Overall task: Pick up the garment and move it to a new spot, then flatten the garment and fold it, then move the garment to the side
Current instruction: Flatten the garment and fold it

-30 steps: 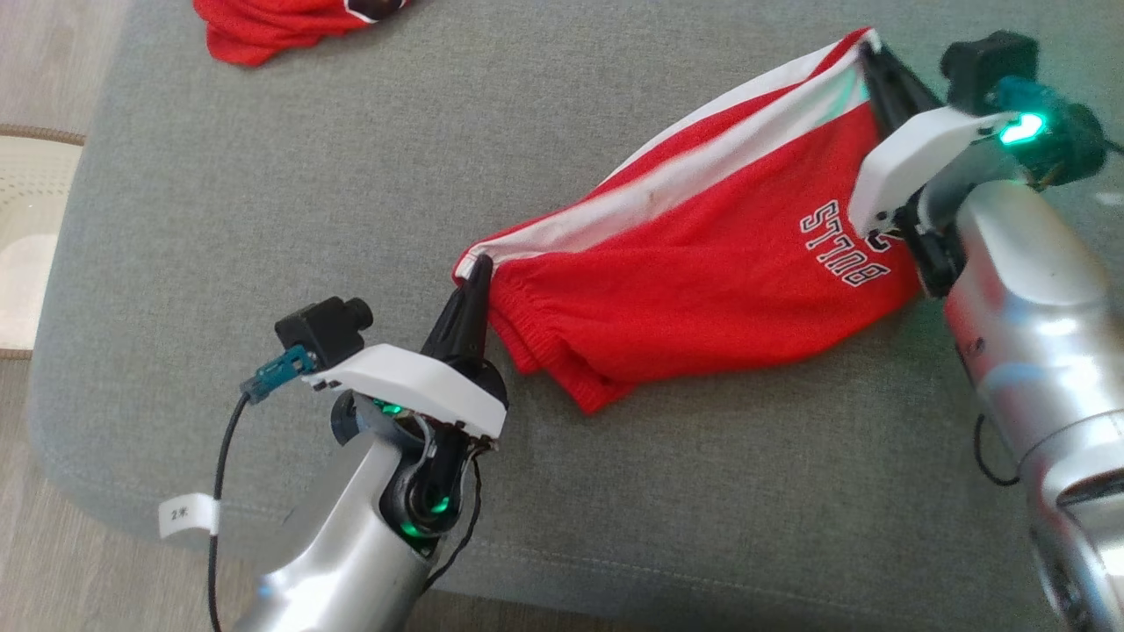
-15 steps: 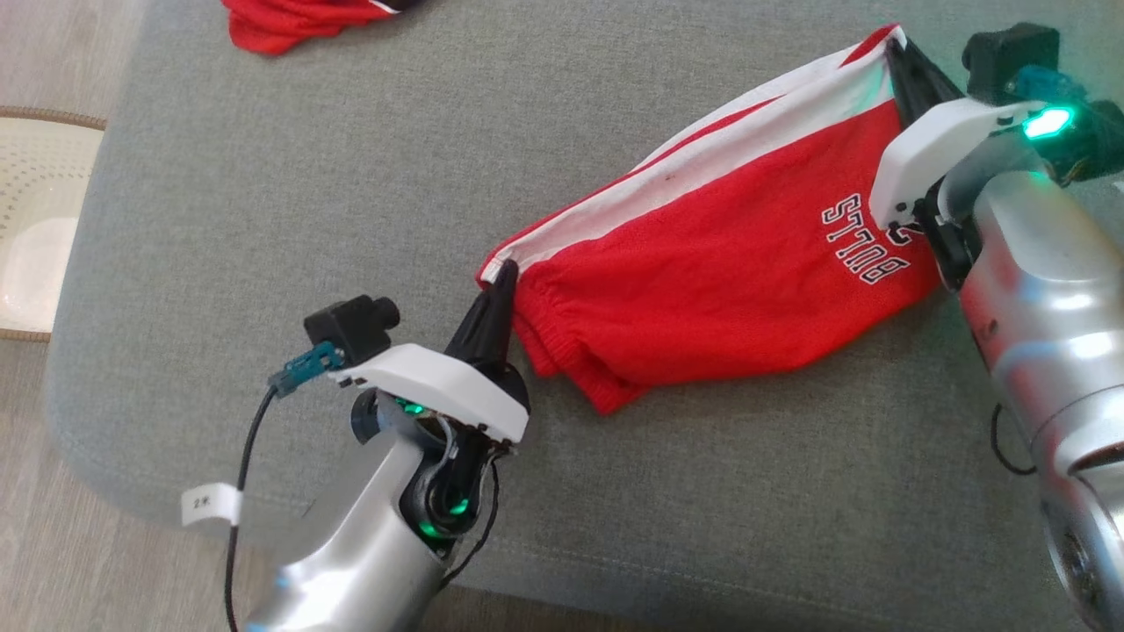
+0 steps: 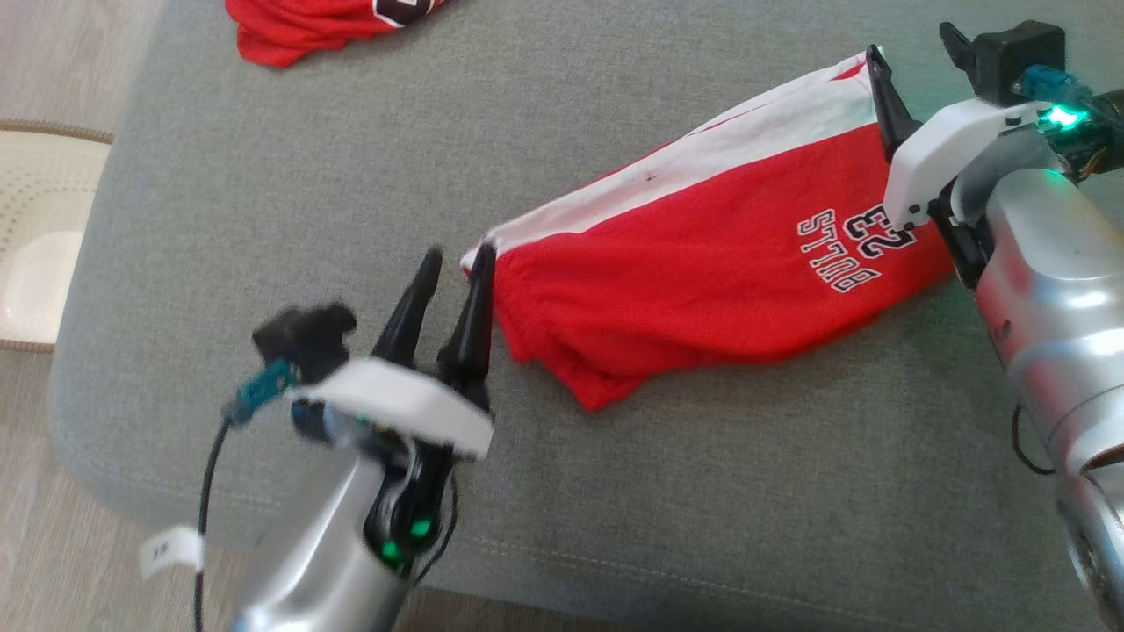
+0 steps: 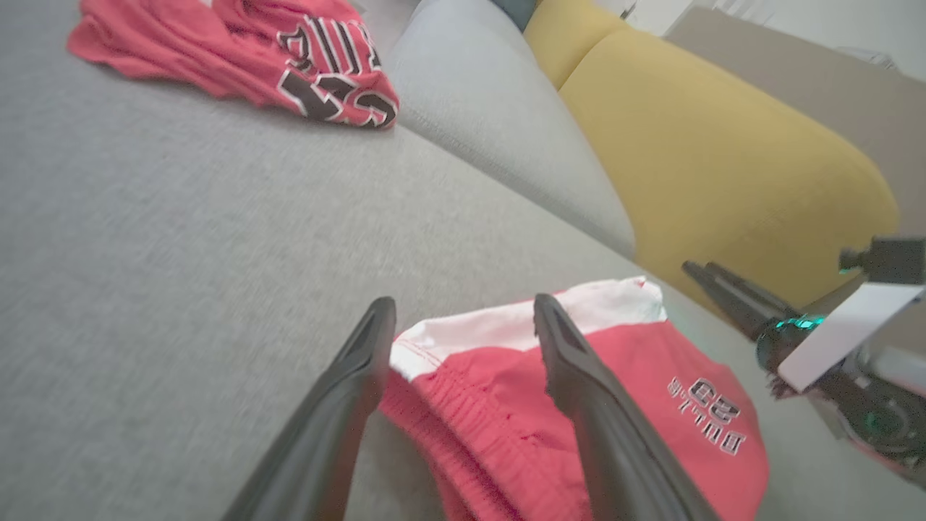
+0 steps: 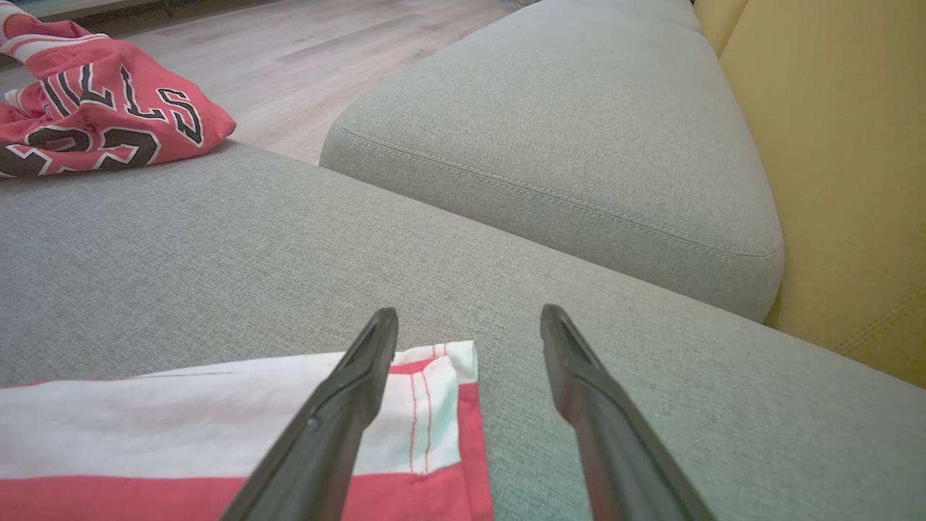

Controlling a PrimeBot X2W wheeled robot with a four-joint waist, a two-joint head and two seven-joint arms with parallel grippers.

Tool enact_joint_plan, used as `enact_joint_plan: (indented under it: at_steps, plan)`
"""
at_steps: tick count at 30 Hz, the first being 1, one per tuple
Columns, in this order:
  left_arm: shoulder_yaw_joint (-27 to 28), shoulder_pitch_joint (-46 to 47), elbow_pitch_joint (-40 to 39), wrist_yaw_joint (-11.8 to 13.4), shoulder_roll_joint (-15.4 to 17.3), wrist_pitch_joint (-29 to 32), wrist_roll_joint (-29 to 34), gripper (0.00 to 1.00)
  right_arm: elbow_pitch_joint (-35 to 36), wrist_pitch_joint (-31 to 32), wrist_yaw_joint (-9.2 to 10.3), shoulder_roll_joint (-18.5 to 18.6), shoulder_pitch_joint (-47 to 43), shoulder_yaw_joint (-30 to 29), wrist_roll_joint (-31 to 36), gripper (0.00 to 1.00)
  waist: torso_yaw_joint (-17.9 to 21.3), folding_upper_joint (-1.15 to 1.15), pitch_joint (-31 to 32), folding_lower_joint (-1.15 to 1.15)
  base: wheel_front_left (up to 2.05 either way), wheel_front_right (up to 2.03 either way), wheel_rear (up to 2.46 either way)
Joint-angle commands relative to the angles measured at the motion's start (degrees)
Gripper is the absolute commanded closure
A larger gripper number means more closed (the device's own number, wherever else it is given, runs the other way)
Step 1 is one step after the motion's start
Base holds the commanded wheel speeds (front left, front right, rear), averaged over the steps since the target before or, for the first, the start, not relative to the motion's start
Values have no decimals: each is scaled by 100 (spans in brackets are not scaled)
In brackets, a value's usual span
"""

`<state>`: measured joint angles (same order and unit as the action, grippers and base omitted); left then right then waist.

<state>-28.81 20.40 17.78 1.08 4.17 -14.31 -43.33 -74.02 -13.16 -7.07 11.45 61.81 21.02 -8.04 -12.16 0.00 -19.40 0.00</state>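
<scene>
Red and white, the garment point(image 3: 702, 263) lies slack on the grey sofa cushion point(image 3: 307, 175); it is a long folded strip running from the middle of the seat towards its right side, with a white band along the far edge and the "BULLS 23" lettering face up near the right end. A second ago it was pulled taut between two pinched grippers, one at each end of that white band; now both have let go, and the band has sagged flat onto the seat.

Fingers of the left gripper point(image 3: 458, 254) stand apart at the strip's left corner; the left wrist view shows the white corner lying between them, though I cannot tell whether a finger touches the cloth. Fingers of the right gripper point(image 5: 470, 311) are apart too; in its own view one hangs over the stitched white corner and the other over bare cushion, with nothing clamped.

Another red shirt point(image 3: 299, 26) lies crumpled at the far left of the cushion, well apart.

I judge the fold laid down and the release done; what is left is most likely a further fold or the shift to the side. The arms should lift clear first, since a fingertip catching a corner would drag the fold open.
</scene>
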Motion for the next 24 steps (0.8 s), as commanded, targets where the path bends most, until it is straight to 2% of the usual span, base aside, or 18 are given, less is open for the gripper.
enact_joint_plan:
  at_steps: [1, 9, 17, 24]
  plan:
    - [171, -38, -171, 25, 147, -68, 58, 0, 105, -80, -42, -29, 111, 92, -42, 0, 16, 0, 19, 0, 0, 0, 0]
    - [381, -500, -605, 120, 324, -68, 219, 0, 96, 40, -42, 56, 9, 402, -436, 0, 101, 0, 170, 0, 0, 0, 0]
    - [1031, -912, -1359, 292, 378, -69, 857, 0, 314, 821, -42, 116, -341, 1057, -1142, 0, 71, 0, 404, 0, 0, 0, 0]
    - [1330, -1205, -1606, 284, 231, -69, 1190, 0, 291, 1401, -42, 429, -517, 1347, -1587, 0, -157, 0, 373, 0, 0, 0, 0]
